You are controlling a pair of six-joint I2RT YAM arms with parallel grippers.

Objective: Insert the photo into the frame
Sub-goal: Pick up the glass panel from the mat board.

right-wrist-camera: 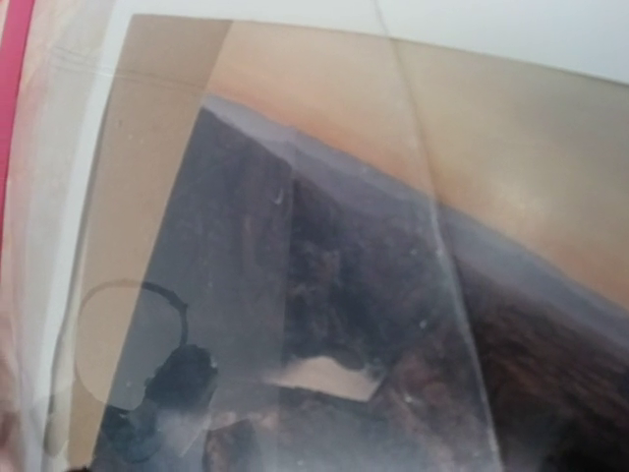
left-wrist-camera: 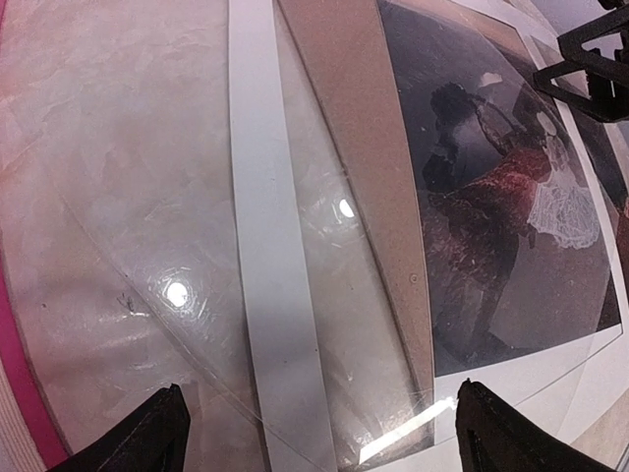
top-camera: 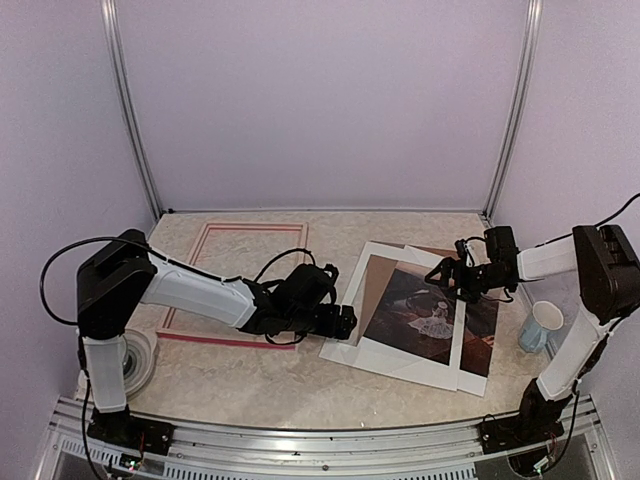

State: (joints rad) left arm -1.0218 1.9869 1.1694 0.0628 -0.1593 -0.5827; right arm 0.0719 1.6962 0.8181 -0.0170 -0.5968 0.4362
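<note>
The photo (top-camera: 425, 312), a dark reddish-brown print with a small white figure, lies at the right middle of the table on a pile with a white mat (top-camera: 400, 360) and a brown backing board (top-camera: 375, 280). The pink-red frame (top-camera: 232, 340) lies flat at the back left. My left gripper (top-camera: 345, 322) is open and empty, low at the pile's left edge. In the left wrist view its fingertips (left-wrist-camera: 162, 438) straddle the white mat strip (left-wrist-camera: 265, 256) and a clear sheet's corner; the photo (left-wrist-camera: 491, 197) lies to the right. My right gripper (top-camera: 455, 277) hovers over the photo's far right part. Its fingers are out of the right wrist view, which shows the photo (right-wrist-camera: 344, 324) close up.
A white and blue mug (top-camera: 540, 328) stands at the right by the right arm. A white tape roll (top-camera: 140, 360) lies at the front left by the left arm's base. Enclosure walls and metal posts (top-camera: 510, 110) close the back and sides.
</note>
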